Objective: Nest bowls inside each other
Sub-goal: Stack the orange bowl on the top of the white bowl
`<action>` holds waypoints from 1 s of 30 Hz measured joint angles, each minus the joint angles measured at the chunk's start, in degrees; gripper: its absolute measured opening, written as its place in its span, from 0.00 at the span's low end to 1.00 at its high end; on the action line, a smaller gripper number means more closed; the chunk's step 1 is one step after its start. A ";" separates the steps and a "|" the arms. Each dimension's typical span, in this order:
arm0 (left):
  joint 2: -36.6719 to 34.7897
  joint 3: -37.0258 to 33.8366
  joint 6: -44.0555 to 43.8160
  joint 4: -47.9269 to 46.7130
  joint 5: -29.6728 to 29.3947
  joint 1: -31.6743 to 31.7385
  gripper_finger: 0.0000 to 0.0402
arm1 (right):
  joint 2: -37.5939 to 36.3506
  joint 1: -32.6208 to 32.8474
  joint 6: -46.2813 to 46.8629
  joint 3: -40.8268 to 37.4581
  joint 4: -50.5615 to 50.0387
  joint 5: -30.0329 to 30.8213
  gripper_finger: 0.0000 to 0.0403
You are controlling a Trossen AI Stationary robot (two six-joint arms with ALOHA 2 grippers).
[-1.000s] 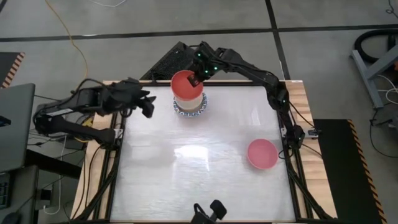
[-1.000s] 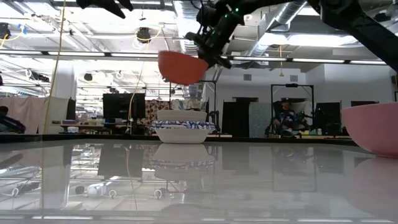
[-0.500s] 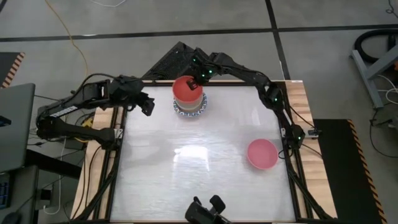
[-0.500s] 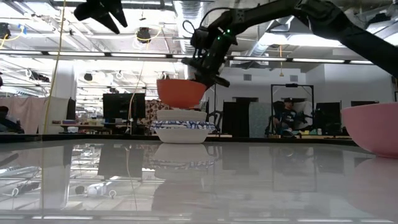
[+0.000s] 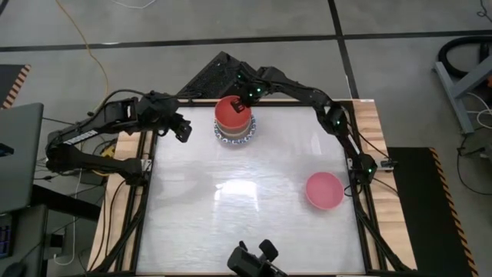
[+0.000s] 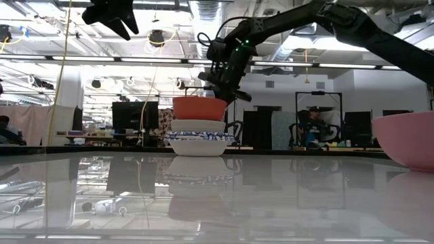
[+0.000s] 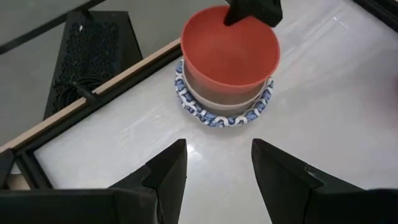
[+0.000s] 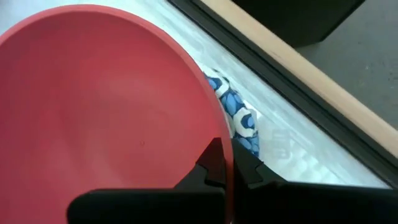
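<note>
Red bowl (image 5: pixel 231 112) nested atop stack (image 6: pixel 198 144), right tool (image 8: pixel 222 167) pinching rim; left tool (image 7: pixel 217 165) spread.

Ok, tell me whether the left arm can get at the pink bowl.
Probably not easily: the pink bowl sits by the table's right edge, while the left gripper hovers open off the far-left corner.

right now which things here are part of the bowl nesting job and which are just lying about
Job: red bowl pinched at its rim by the shut right hand, on the stack; pink bowl alone on the table; left hand open, waiting.

Lying about: laptop, yellow cable, off the table.
</note>
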 joint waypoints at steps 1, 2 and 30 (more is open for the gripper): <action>0.00 0.00 0.00 0.00 0.00 0.04 0.42 | -0.01 0.00 -0.08 0.02 0.01 0.56 0.02; -0.02 0.00 0.00 0.00 0.00 0.04 0.42 | -0.01 0.00 -0.20 0.03 0.07 1.02 0.02; -0.02 0.00 0.16 0.02 -0.28 0.08 0.42 | -0.14 0.68 -2.04 -3.73 3.31 2.58 0.02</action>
